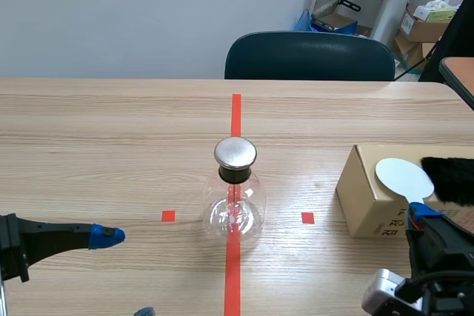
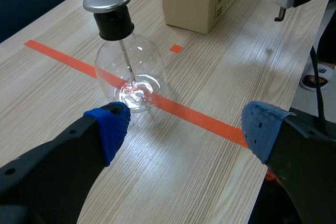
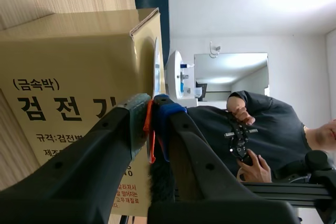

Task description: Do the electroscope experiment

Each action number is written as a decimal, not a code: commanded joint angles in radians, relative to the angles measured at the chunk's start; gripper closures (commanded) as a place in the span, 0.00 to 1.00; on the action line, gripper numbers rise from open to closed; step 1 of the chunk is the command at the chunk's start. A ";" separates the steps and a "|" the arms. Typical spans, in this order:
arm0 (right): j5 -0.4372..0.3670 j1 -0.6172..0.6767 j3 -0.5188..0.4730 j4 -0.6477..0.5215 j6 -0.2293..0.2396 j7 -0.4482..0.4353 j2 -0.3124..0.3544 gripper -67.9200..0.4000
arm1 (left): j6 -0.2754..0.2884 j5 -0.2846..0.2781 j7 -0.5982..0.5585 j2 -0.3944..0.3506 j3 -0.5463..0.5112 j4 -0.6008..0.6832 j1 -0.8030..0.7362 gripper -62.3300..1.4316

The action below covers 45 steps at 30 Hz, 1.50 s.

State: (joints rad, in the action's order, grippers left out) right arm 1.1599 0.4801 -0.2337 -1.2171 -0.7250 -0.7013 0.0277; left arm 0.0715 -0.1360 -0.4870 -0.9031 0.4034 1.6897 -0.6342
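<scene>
The electroscope (image 1: pixel 235 197), a clear glass flask with a black stopper and a round metal cap, stands on the red tape line mid-table. In the left wrist view the electroscope (image 2: pixel 125 51) is just ahead of my left gripper (image 2: pixel 184 129), which is open with nothing between its fingers. In the scene view the left gripper (image 1: pixel 126 273) is low at the left. A white disc paddle (image 1: pixel 404 177) and a black fur piece (image 1: pixel 450 177) lie on a cardboard box (image 1: pixel 363 197) at the right. My right gripper (image 3: pixel 151 111) is shut on the paddle's thin orange handle (image 3: pixel 149 129) at the box's near edge.
A dark blue chair (image 1: pixel 309 55) stands behind the table's far edge. Small orange-red tape squares (image 1: pixel 169 216) flank the flask. A person in a dark shirt (image 3: pixel 247 129) shows past the box in the right wrist view. Cardboard boxes (image 1: pixel 424 27) sit on the floor at the back right.
</scene>
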 commanded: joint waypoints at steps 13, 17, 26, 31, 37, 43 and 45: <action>0.008 -0.001 0.004 -0.018 -0.043 -0.004 0.009 0.00 | 0.001 -0.009 -0.011 0.002 0.004 0.023 -0.003 0.25; 0.006 -0.001 0.004 -0.018 -0.058 0.000 0.009 0.00 | 0.001 -0.009 -0.010 0.002 0.004 0.026 -0.003 0.25; 0.007 0.000 0.004 -0.018 -0.058 0.000 0.009 0.00 | 0.001 -0.009 -0.010 0.002 0.004 0.026 -0.003 0.25; 0.006 -0.001 0.004 -0.018 -0.021 0.000 0.009 0.00 | 0.001 -0.009 -0.006 0.002 0.004 0.026 -0.003 0.25; 0.006 -0.001 0.004 -0.018 0.043 0.000 0.009 0.00 | 0.001 -0.009 0.008 0.002 0.004 0.026 -0.003 0.25; 0.006 0.000 0.004 -0.018 0.046 0.000 0.009 0.00 | 0.001 -0.009 0.008 0.002 0.004 0.026 -0.003 0.25; 0.007 0.000 0.004 -0.018 0.046 0.000 0.009 0.00 | 0.000 -0.009 0.008 0.002 0.004 0.026 -0.003 0.25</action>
State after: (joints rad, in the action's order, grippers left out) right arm 1.1778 0.4801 -0.2333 -1.2175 -0.6693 -0.6983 0.0277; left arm 0.0715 -0.1387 -0.4648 -0.9031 0.4034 1.6909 -0.6342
